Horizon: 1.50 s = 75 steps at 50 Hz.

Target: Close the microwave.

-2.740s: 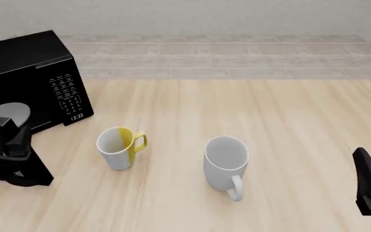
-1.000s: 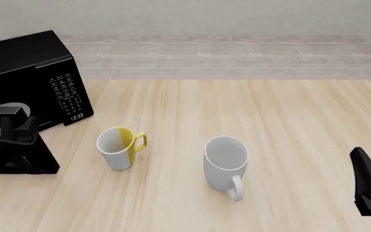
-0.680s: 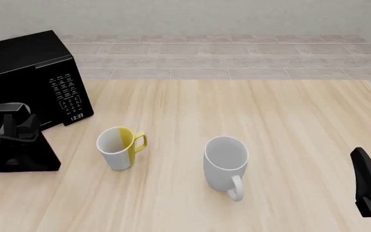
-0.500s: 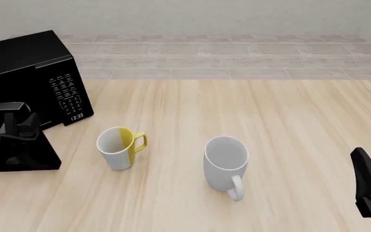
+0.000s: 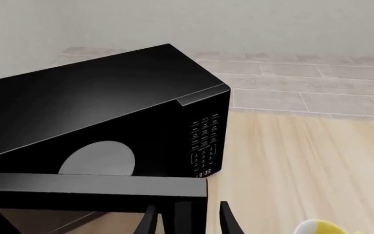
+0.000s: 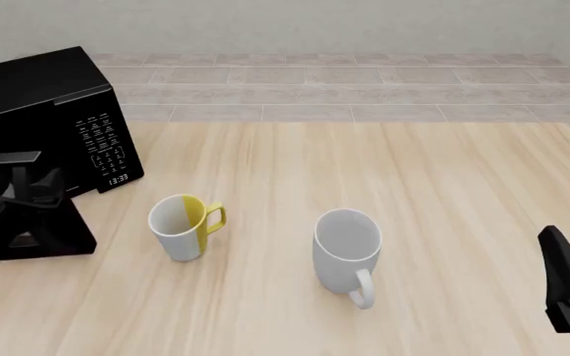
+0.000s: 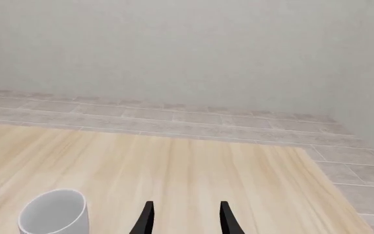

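At the far-left corner of the pale wooden bench sits the large glossy black microwave, keypad panel facing the mugs, dark door swung partly open, grey round plate showing inside.

Left pincer is spread, fingers straddling the door's free edge, not pinching it. Right pincer is spread too, idle, well apart from the microwave past the plain white mug.

Risks as I see them:
- Door edge slips out from between the fingers if the push goes off the hinge arc; the pincer then skids along the panel.
- Pushing too hard shoves the whole microwave back instead of shutting the door.
- A finger gets caught between door and frame at the end of the swing, leaving it ajar.
- The white-and-yellow mug stands just beside the microwave's keypad side; a wide elbow swing clips it.
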{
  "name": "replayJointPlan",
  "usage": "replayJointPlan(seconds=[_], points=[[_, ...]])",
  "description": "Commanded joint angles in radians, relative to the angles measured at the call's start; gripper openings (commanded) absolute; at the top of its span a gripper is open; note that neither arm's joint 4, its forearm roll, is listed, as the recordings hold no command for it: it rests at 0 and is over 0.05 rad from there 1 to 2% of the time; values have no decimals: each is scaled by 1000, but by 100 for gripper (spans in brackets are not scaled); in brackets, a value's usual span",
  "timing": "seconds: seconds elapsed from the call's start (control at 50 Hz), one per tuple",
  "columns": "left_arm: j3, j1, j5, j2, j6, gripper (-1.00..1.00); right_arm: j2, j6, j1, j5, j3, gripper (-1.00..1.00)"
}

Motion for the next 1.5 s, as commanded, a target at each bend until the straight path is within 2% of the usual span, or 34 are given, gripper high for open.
replayJointPlan(seconds=[0.02, 0.54, 1.26, 1.5], points=[[-76, -1, -6, 46, 14, 100, 11, -2, 0, -10, 0, 100], [-110, 18, -15, 101, 17, 100, 3, 2, 4, -4, 1, 100], [-152, 18, -32, 167, 60, 100, 1, 3, 14, -1, -4, 100], [-159, 14, -5, 137, 67, 100, 2, -2, 13, -2, -3, 100]])
